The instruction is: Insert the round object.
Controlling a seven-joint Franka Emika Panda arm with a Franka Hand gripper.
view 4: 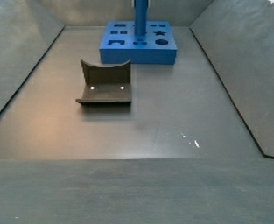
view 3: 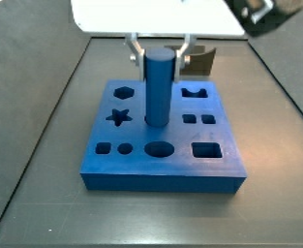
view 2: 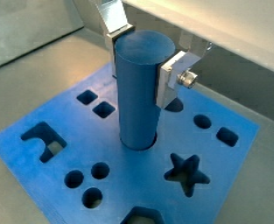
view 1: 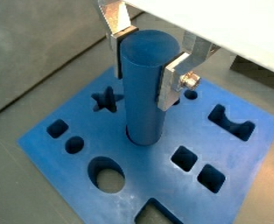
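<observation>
The round object, a bright blue cylindrical peg, stands upright with its lower end in a hole at the middle of the flat blue block. It shows in both wrist views and both side views. My gripper straddles the peg's top, with one silver finger on each side. A side view shows each finger touching the peg, so the gripper looks closed on the peg. It shows in both wrist views.
The block has several shaped holes: a star, a large round hole, squares. The dark fixture stands on the grey floor apart from the block. Grey side walls bound the floor.
</observation>
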